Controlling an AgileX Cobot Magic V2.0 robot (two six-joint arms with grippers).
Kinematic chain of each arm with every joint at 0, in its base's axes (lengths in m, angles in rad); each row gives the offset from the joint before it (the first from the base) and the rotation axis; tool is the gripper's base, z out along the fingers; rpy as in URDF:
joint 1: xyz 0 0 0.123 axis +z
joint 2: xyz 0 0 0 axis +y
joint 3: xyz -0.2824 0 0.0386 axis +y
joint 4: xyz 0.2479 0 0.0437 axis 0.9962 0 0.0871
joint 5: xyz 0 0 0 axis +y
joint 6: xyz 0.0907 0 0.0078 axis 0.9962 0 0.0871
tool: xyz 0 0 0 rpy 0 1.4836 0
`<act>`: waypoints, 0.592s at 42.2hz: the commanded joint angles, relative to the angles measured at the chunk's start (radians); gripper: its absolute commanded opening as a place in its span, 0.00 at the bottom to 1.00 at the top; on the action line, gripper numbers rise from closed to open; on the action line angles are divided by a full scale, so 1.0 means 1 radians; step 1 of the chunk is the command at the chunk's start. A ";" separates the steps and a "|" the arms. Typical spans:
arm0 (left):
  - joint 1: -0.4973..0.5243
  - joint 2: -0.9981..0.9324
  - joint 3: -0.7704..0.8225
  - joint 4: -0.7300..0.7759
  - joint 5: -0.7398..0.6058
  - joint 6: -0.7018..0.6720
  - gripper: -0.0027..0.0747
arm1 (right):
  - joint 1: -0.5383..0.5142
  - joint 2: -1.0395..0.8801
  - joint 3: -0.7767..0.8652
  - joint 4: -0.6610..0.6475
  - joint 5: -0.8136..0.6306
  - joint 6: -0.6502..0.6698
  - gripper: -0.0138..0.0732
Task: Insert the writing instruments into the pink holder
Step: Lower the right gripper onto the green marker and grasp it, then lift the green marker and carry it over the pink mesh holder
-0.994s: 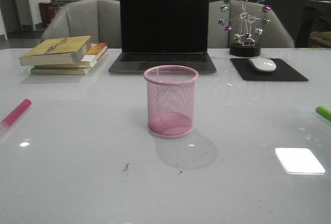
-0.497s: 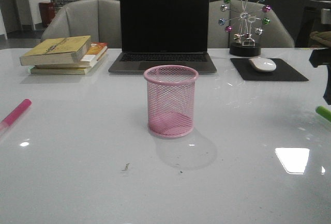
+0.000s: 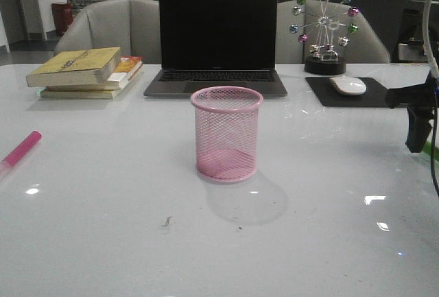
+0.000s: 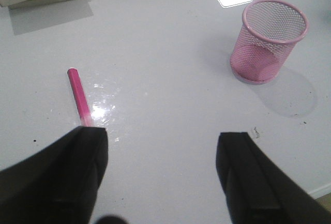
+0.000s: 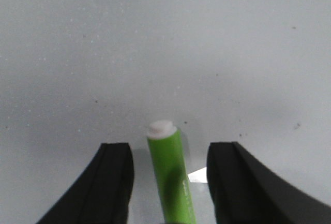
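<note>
**Green marker framed between parted fingers; pink cup stands unfilled**

The right gripper is seen spread wide above the white table, its two black fingers set on either side of the lime green marker, which lies flat with its whitish end pointing away from the wrist. No contact between fingers and marker is shown. In the front view the right gripper is placed at the table's far right edge, with only a sliver of green visible beneath it. The left gripper is likewise held wide, nothing between its fingers; the pink-magenta marker is shown lying on the table near one finger, at the far left edge in the front view. The pink mesh holder is seen upright at the table's centre, well apart from both markers. Behind it are ranged an open laptop, a stack of books, a white mouse on a black mouse pad, and a Ferris-wheel ornament.
</note>
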 commanded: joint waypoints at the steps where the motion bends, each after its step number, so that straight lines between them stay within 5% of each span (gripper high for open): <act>1: -0.007 0.000 -0.029 -0.010 -0.078 -0.001 0.69 | -0.007 -0.035 -0.044 -0.003 -0.010 -0.007 0.67; 6: -0.007 0.000 -0.029 -0.010 -0.078 -0.001 0.69 | -0.007 -0.020 -0.049 -0.004 0.008 -0.007 0.64; 17: -0.007 0.000 -0.029 -0.010 -0.078 -0.001 0.69 | -0.007 -0.024 -0.056 -0.004 0.047 -0.007 0.35; 25: -0.007 0.000 -0.029 -0.010 -0.078 -0.001 0.69 | 0.009 -0.100 -0.042 0.001 0.032 -0.007 0.31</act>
